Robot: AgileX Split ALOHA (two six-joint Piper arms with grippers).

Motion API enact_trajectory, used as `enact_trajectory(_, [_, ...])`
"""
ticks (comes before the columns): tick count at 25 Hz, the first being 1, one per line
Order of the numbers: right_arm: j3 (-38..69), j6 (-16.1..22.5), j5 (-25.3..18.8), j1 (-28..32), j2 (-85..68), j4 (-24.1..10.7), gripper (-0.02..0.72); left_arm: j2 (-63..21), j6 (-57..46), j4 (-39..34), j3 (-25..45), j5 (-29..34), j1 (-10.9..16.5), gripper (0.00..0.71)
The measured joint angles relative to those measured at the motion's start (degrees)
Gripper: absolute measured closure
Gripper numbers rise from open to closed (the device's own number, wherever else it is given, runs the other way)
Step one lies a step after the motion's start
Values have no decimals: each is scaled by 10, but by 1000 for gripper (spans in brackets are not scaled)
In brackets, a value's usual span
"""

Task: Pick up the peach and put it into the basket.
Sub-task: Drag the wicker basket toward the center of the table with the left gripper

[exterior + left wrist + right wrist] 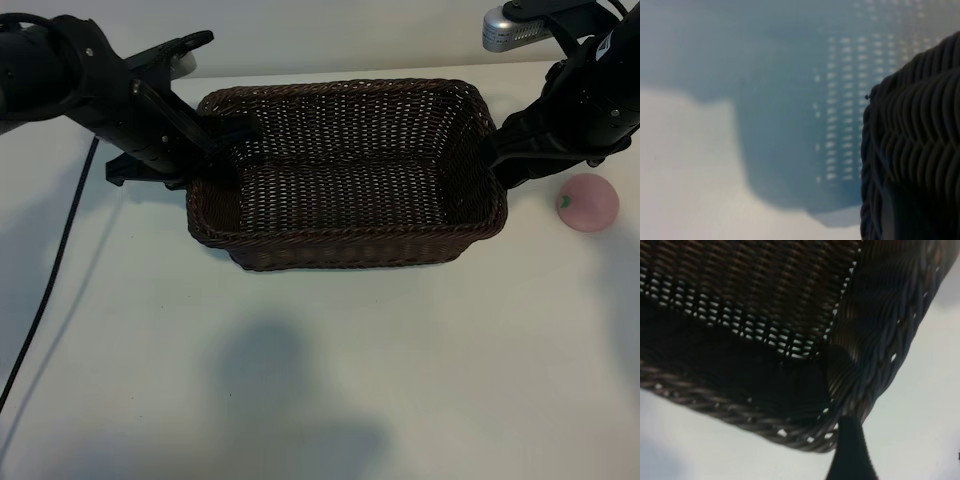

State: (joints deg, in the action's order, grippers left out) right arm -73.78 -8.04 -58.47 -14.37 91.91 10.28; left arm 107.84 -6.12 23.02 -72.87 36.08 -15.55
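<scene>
The dark-brown woven basket [345, 248] is held up off the table between my grippers. On the bare table just right of it lies the pale-pink peach [588, 203], free of both grippers. My left gripper [207, 150] is at the basket's far left corner, shut on the braided rim, which fills one side of the left wrist view as the basket [920, 150]. At the basket's right end, beside the peach, my right gripper [497, 156] is shut on the rim. One dark finger [851, 455] shows outside the basket [880, 340] corner; the other is lost in the dark inside.
A black cable [50, 270] hangs down the table's left side. A silver lamp or camera head [512, 28] sticks out above the right arm. White tabletop [320, 380] stretches in front of the basket.
</scene>
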Motion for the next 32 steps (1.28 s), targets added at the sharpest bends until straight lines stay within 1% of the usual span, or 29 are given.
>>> enact_trajectory(6, [0, 0, -1, 0, 0, 0, 199, 16, 0, -5, -22, 3, 0, 551])
enact_trajectory(12, [0, 0, -1, 0, 0, 0, 199, 42, 14, -10, -23, 4, 0, 551])
enact_trajectory(19, [0, 0, -1, 0, 0, 0, 200, 49, 30, -11, -23, 5, 0, 551])
enact_trajectory(25, [0, 0, -1, 0, 0, 0, 200, 49, 30, -11, -23, -12, -1, 551])
enact_trajectory(30, [0, 0, -1, 0, 0, 0, 200, 68, 26, 2, -24, -14, -1, 551])
enact_trajectory(32, [0, 0, -3, 0, 0, 0, 200, 75, 26, 18, -24, -18, -2, 551])
